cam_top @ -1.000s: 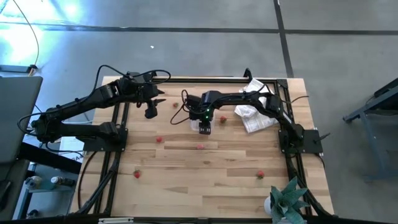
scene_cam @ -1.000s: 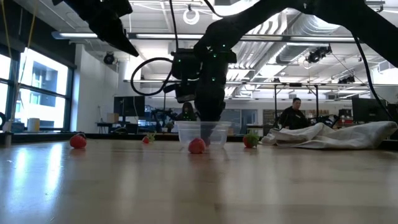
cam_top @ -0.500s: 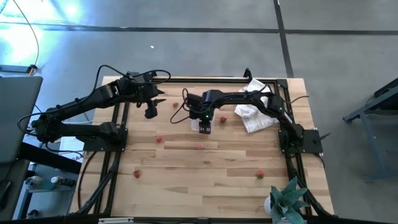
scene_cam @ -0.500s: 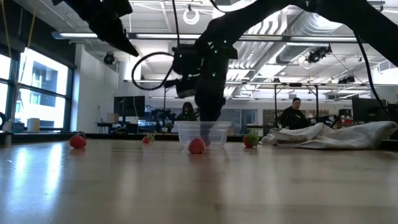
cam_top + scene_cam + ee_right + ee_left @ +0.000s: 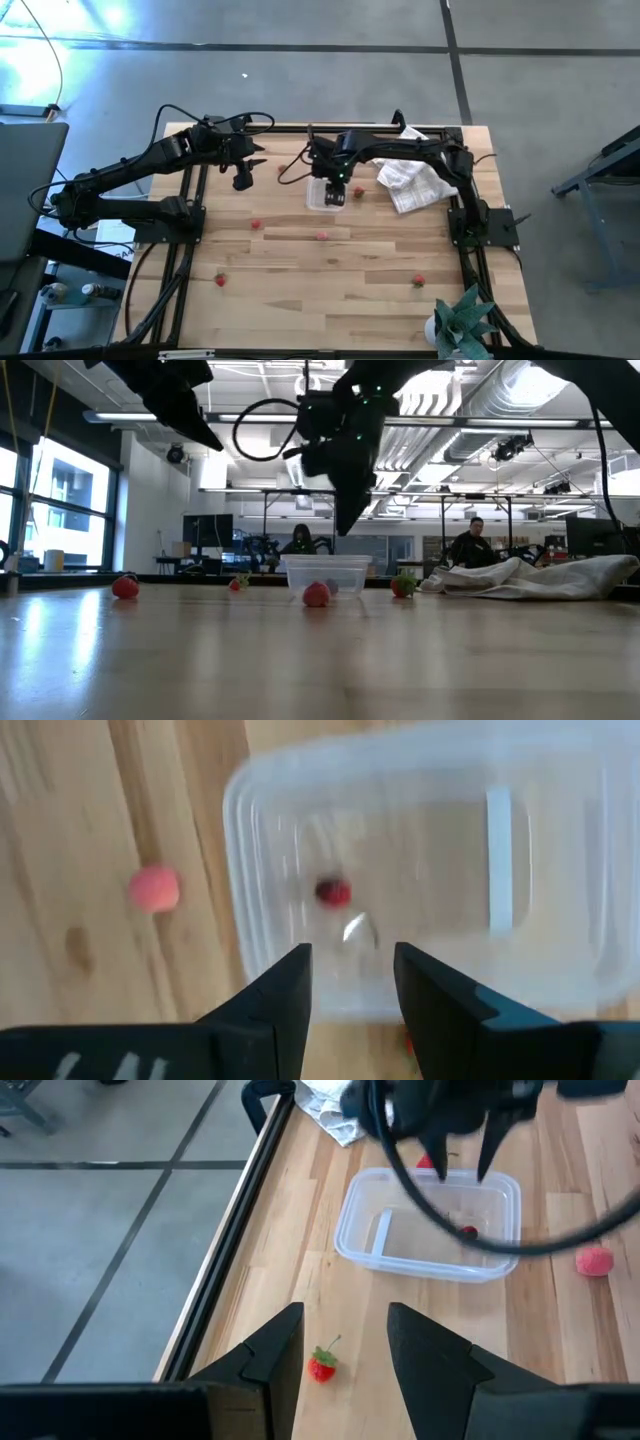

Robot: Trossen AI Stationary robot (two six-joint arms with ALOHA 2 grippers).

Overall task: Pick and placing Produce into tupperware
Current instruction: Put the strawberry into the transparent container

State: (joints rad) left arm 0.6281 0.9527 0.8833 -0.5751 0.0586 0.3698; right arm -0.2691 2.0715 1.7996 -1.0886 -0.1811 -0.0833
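Observation:
The clear tupperware (image 5: pixel 322 200) stands on the wooden table near its middle, with one small red piece of produce (image 5: pixel 333 892) lying on its floor. My right gripper (image 5: pixel 352 960) hangs open above the tub, pointing down, with nothing between its fingers; the low view shows its tips (image 5: pixel 345 525) well above the rim (image 5: pixel 326 560). My left gripper (image 5: pixel 345 1315) waits open at the far left, above a strawberry with a green stalk (image 5: pixel 321 1367). More red produce lies loose on the table (image 5: pixel 321 236), (image 5: pixel 256 225).
A crumpled white cloth (image 5: pixel 412 182) lies at the far right of the table. Loose red pieces also lie at the near left (image 5: pixel 220 280), the near right (image 5: pixel 418 281) and just right of the tub (image 5: pixel 357 191). A green plant (image 5: pixel 462 322) stands at the near right corner.
My right gripper has risen straight up out of the tupperware, most of it in the last half second, and now hangs clear above the rim. The gap between its fingers looks the same. The tub has stayed in place.

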